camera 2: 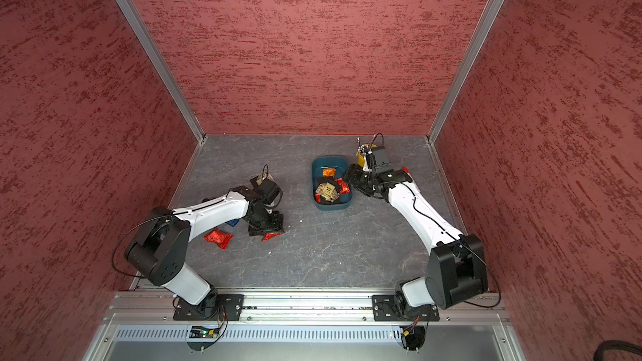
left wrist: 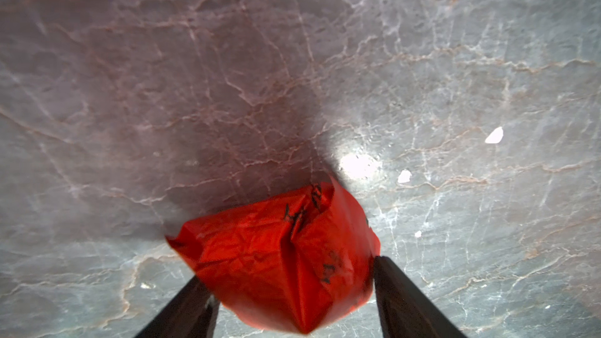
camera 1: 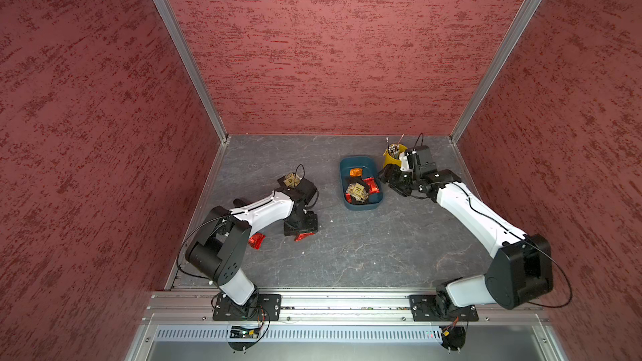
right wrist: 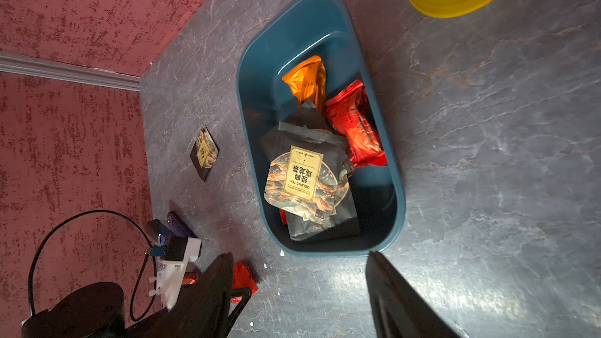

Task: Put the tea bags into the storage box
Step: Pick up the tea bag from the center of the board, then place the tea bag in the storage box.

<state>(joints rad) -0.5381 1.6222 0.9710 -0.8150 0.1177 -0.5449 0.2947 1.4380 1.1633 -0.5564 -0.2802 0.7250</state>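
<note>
The teal-blue plastic storage box (camera 1: 361,205) sits right of centre on the grey tabletop (camera 1: 364,248). It holds an orange foil tea bag (right wrist: 307,79), a red foil tea bag (right wrist: 354,125) and black beige-labelled sachets (right wrist: 305,177). Just right of it the right jaws stand wide and empty. Left of the box, a crinkled red foil packet (left wrist: 283,255) lies between the left jaws, which are spread wide against its edges; whether they grip it I cannot tell. Another red packet (camera 2: 218,238) lies farther left.
</note>
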